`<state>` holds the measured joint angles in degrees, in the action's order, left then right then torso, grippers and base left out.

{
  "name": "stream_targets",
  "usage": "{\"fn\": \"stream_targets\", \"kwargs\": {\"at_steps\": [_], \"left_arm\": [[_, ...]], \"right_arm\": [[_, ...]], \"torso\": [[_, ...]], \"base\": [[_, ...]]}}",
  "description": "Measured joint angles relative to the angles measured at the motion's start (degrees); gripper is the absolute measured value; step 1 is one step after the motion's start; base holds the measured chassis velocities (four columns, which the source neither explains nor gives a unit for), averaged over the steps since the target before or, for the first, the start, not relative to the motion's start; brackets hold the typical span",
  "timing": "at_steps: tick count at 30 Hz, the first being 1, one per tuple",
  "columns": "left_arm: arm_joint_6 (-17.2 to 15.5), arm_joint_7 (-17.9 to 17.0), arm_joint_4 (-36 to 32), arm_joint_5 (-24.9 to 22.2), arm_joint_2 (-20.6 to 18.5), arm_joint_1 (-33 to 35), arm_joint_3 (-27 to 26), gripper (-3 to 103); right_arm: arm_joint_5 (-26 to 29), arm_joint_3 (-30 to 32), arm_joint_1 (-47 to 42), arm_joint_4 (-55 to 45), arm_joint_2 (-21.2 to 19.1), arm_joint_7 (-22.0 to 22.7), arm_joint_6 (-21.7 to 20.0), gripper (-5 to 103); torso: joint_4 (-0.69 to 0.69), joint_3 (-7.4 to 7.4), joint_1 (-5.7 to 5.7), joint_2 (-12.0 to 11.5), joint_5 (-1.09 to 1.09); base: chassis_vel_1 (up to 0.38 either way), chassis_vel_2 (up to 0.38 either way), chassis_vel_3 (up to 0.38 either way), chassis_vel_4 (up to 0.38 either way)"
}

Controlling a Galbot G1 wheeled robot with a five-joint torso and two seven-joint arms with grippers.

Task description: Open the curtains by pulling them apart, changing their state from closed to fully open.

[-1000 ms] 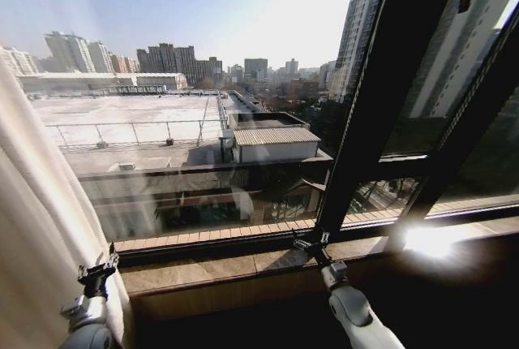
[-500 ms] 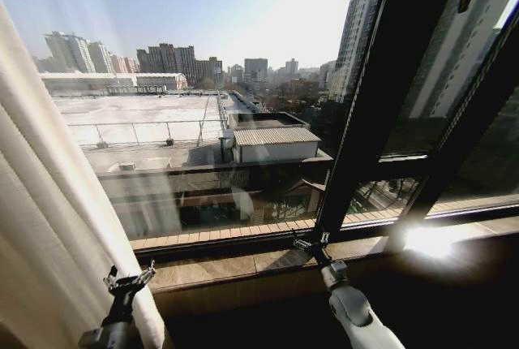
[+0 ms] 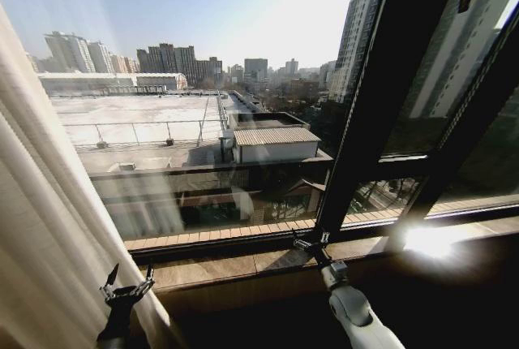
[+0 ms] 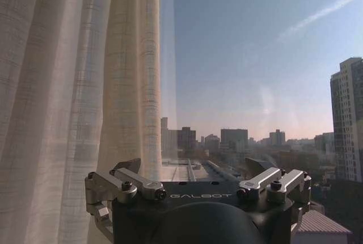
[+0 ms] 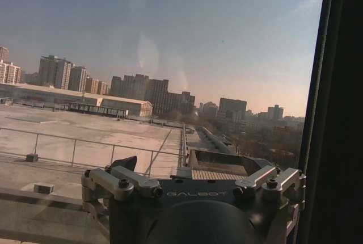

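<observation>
Head view shows the left claw [image 3: 126, 290] low at the left, pointing up with its two fingers spread and nothing between them, released, just beside the hanging edge of the curtains [image 3: 40, 227]; whether a fingertip brushes the fabric is hard to tell. Its arm rises from the bottom edge. The right claw [image 3: 308, 244] reaches forward on an extended white arm to the foot of the dark window frame [image 3: 381, 105], above the brown window sill [image 3: 243, 264]; its jaws look parted. Left wrist view has the sheer, pleated curtains [image 4: 74, 85] gathered to one side of the claw [image 4: 195, 170], with bare glass and the city skyline beyond.
</observation>
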<state>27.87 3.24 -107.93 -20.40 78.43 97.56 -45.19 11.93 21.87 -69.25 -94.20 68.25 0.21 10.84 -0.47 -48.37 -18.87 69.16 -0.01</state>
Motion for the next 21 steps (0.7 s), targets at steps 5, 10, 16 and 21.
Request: {"fn": "stream_targets", "kwargs": {"at_steps": [5, 10, 16, 21], "left_arm": [[0.0, 0.0, 0.1, 0.0, 0.0, -0.1, 0.0, 100], [0.0, 0.0, 0.1, 0.0, 0.0, -0.1, -0.1, 100], [-0.1, 0.0, 0.1, 0.0, 0.0, -0.1, -0.1, 100], [-0.1, 0.0, 0.1, -0.1, -0.1, -0.1, -0.1, 100]], "right_arm": [[0.0, 0.0, 0.0, 0.0, 0.0, 0.0, 0.0, 100], [0.0, 0.0, 0.0, 0.0, 0.0, 0.0, 0.0, 100], [0.0, 0.0, 0.0, 0.0, 0.0, 0.0, 0.0, 100], [0.0, 0.0, 0.0, 0.0, 0.0, 0.0, 0.0, 100]], "torso": [[0.0, 0.0, 0.0, 0.0, 0.0], [0.0, 0.0, 0.0, 0.0, 0.0], [0.0, 0.0, 0.0, 0.0, 0.0], [0.0, 0.0, 0.0, 0.0, 0.0]], "base": [[0.0, 0.0, 0.0, 0.0], [0.0, 0.0, 0.0, 0.0], [0.0, 0.0, 0.0, 0.0], [-0.015, -0.01, 0.012, 0.013]]}}
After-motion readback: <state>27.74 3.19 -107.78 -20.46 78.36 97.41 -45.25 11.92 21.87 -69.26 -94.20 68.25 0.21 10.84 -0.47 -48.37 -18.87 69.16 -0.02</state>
